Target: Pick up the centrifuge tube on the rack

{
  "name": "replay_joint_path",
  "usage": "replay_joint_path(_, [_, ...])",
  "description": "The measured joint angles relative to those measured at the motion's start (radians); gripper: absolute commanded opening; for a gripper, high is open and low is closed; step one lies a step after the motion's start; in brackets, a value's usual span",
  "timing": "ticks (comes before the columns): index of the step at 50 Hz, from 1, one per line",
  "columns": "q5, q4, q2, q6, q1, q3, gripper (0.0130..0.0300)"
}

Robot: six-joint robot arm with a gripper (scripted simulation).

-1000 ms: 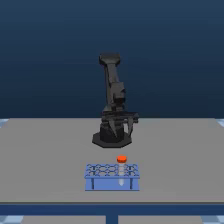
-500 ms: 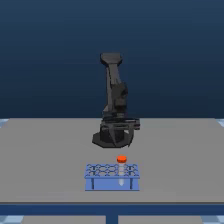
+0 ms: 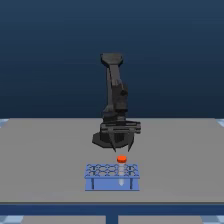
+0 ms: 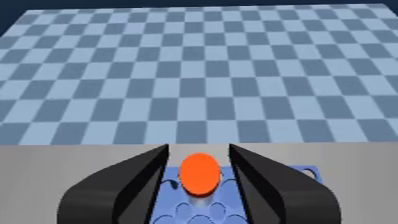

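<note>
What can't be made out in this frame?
- Tube body: wrist view shows only its cap; visible only in the exterior view.
- Gripper contact with the cap: fingers flank it, touch unclear.
- Rack: mostly hidden by fingers, cut by the wrist view's edge.

Arm (image 3: 114, 95) rises upright from its base, upper link vertical, wrist bent over and pointing down. Hand (image 3: 122, 148) hangs low, fingers aimed downward. Jaws parted, not closed on anything. Wrist view: both dark fingers (image 4: 133, 175) converge forward with a clear gap between them.
</note>
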State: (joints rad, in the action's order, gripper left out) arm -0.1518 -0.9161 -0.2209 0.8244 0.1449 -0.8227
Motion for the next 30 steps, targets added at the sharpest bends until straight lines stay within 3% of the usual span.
replay_joint_path(30, [0.005, -0.133, 0.039, 0.143, 0.0, 0.036, 0.03])
